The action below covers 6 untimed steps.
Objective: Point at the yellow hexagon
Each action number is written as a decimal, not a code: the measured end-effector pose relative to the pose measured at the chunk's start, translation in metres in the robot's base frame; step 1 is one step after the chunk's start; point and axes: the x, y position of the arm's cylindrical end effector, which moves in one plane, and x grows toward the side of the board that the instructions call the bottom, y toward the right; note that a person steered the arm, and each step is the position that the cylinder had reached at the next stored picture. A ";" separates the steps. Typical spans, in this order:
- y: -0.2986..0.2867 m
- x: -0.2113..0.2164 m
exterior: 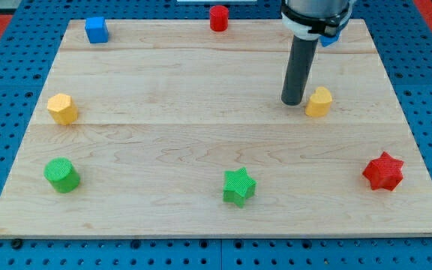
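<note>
The yellow hexagon [62, 109] sits near the left edge of the wooden board [201, 75], about mid-height. My tip [292, 102] rests on the board far to the view's right of it. The tip is just left of a second yellow block with a rounded top [319, 102], very close to it or touching. The dark rod rises from the tip to the arm at the view's top.
A blue cube [96, 30] is at the top left and a red cylinder [218, 17] at top centre. A blue block [331, 37] is partly hidden behind the arm. A green cylinder [61, 175], a green star [238, 187] and a red star [383, 172] lie along the bottom.
</note>
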 end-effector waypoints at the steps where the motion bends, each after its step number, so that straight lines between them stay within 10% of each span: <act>1: 0.013 0.019; 3: 0.037 -0.007; 6: -0.257 0.058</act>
